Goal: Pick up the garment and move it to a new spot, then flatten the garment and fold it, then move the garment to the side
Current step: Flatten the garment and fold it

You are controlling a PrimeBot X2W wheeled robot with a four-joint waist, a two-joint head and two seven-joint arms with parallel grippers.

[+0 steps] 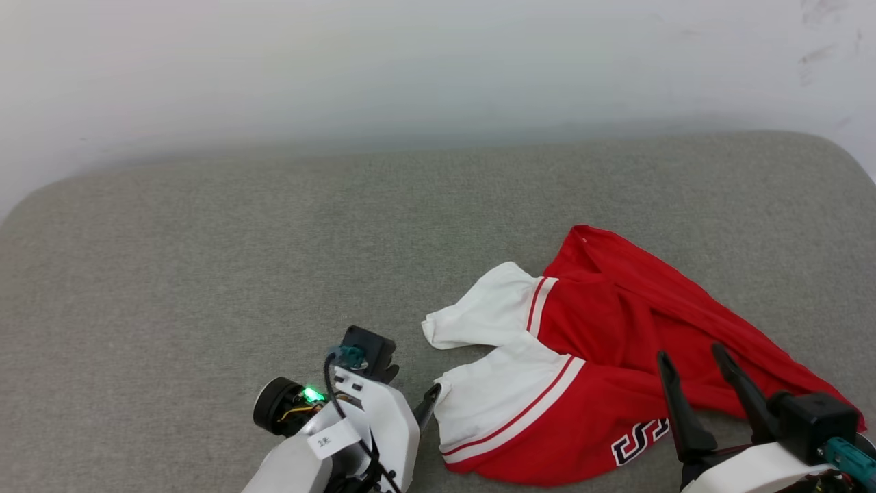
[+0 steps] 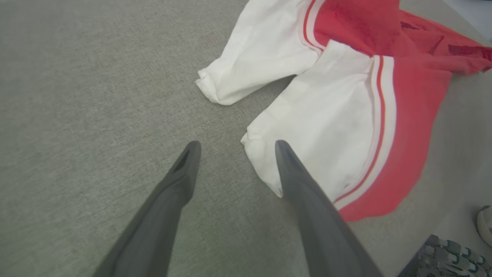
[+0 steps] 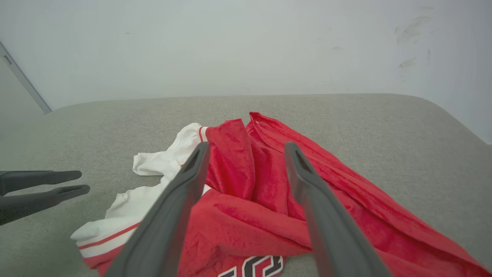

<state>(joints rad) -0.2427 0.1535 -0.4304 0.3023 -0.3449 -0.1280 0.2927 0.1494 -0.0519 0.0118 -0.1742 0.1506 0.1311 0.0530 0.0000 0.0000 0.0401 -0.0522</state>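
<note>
Reaching both arms forward over a grey cushion (image 1: 205, 239), I hold my claws low and apart. The shirt (image 1: 602, 356) lies crumpled on the near right part of the cushion. Its two white sleeves (image 1: 493, 311), edged with red stripes, point to my left, and its red body trails away to the right. Black lettering (image 1: 640, 438) outlined in white shows at the near edge.

My left claw (image 2: 236, 144) angles down toward the cushion just beside the nearer sleeve. Its two dark fingers (image 2: 303, 188) are spread wide and hold nothing. One finger crosses the sleeve's edge in the wrist view; I cannot tell if it touches. My pale left forearm (image 1: 383, 418) comes in from the lower edge, with a green light (image 1: 313, 394) at the wrist.

My right claw (image 1: 690, 352) sits over the red body, fingers pointing toward the pale wall (image 1: 410, 61). It is also spread wide and empty, with red cloth showing between the fingers.
</note>
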